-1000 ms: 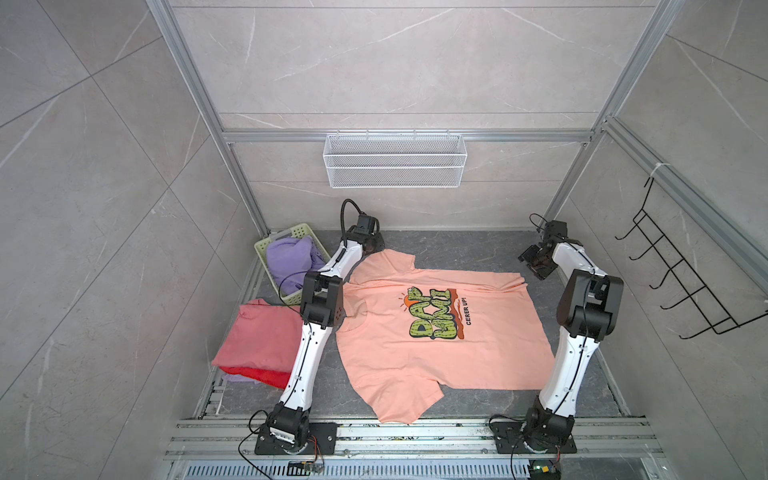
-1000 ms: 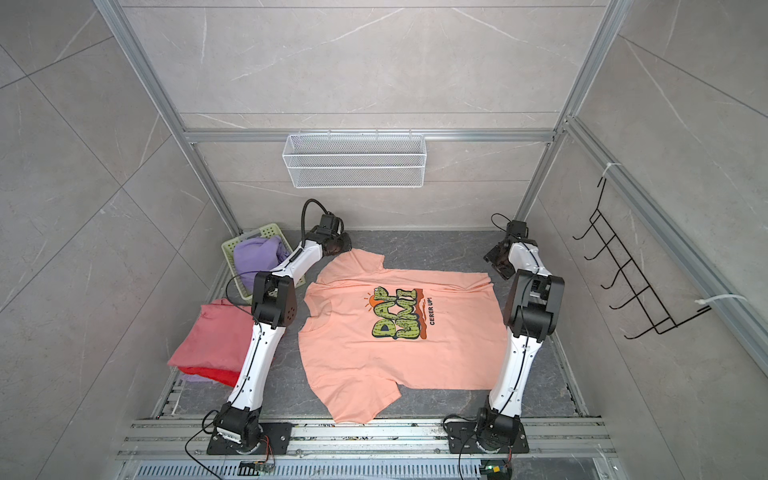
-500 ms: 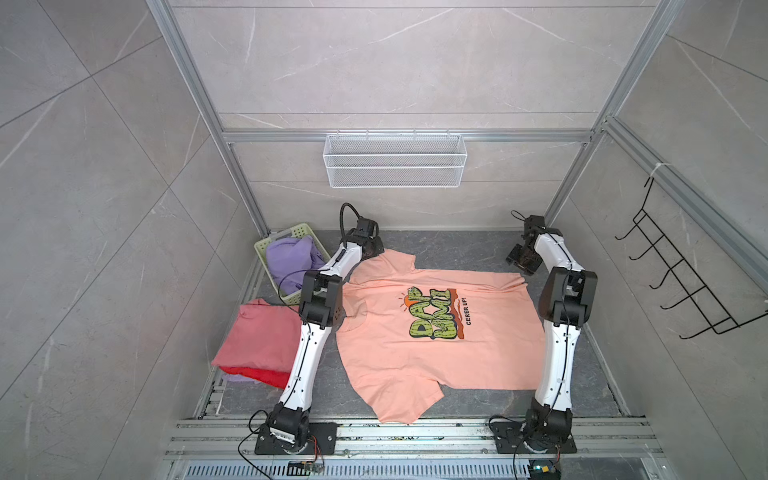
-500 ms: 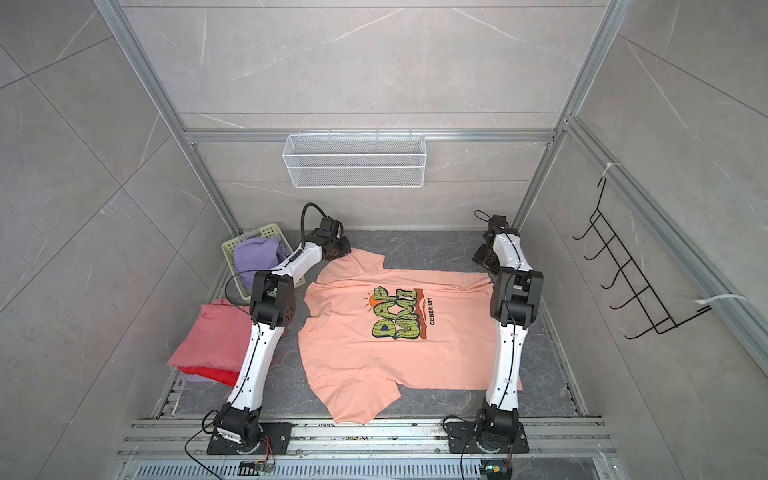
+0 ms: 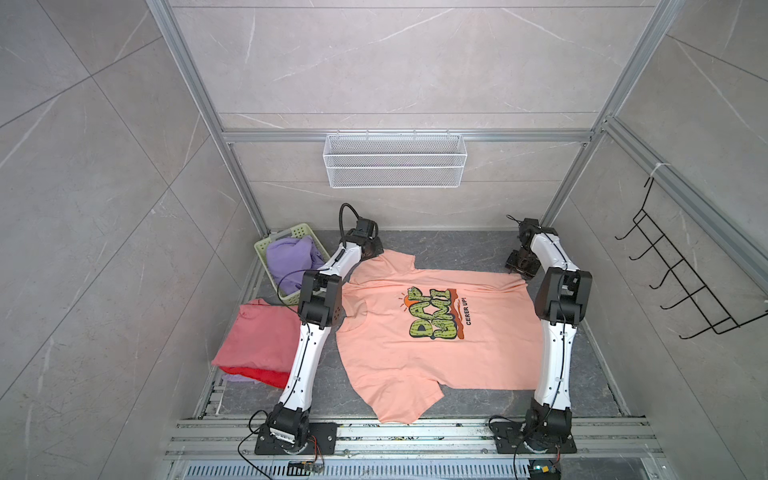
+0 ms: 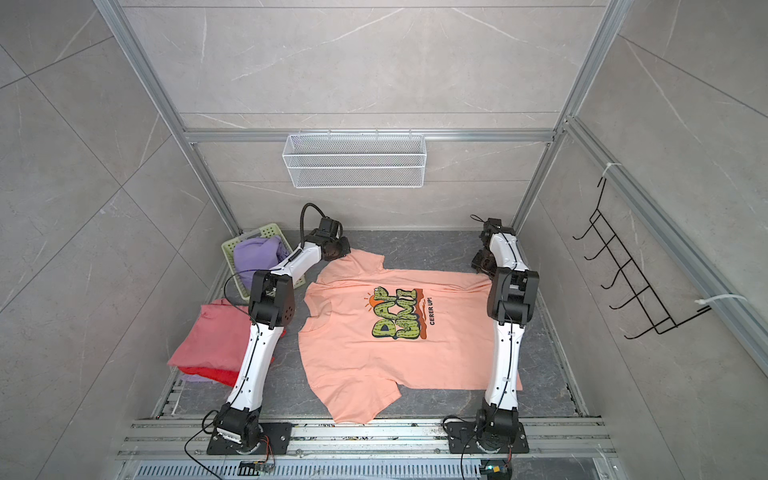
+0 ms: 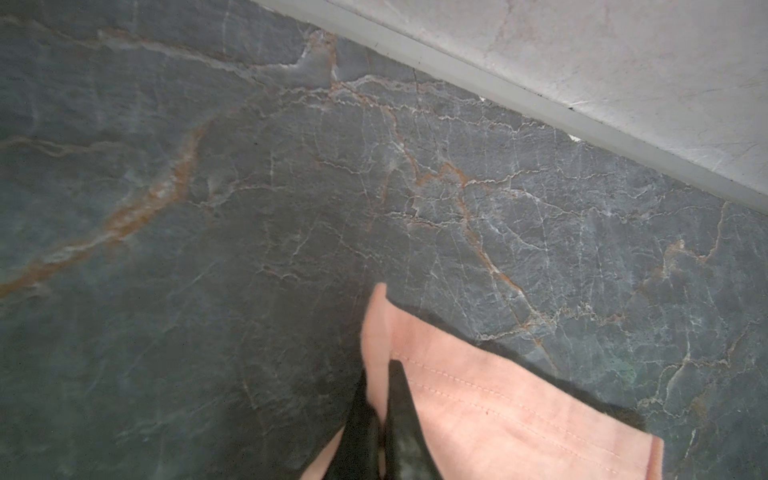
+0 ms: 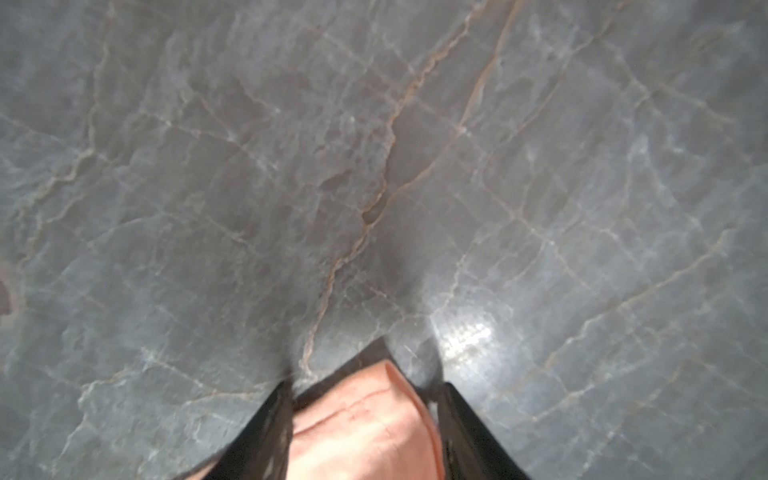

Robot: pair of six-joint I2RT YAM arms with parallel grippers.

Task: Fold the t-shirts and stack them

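A peach-pink t-shirt (image 5: 415, 345) (image 6: 374, 357) with a green-orange print lies spread flat, print up, on the dark marble table. My left gripper (image 5: 375, 254) (image 7: 380, 368) is shut on the corner of its far sleeve hem. At the shirt's far right corner my right gripper (image 5: 519, 269) (image 8: 365, 384) straddles the hem with its jaws still apart, a small gap on each side of the cloth. To the left sits a folded stack, dusty rose t-shirt (image 5: 262, 332) over a red one (image 5: 259, 377) over a lavender one (image 5: 236, 378).
A pale green basket (image 5: 291, 230) at the far left holds a crumpled lavender t-shirt (image 5: 289, 257). A white wire basket (image 5: 395, 166) hangs on the back wall and a black hook rack (image 5: 685, 282) on the right wall. Aluminium rails (image 5: 415, 432) carry both arm bases.
My left gripper has closed on the sleeve corner. My right arm has swung inward and brought its gripper down over the shirt's far right corner, with the jaws narrowing.
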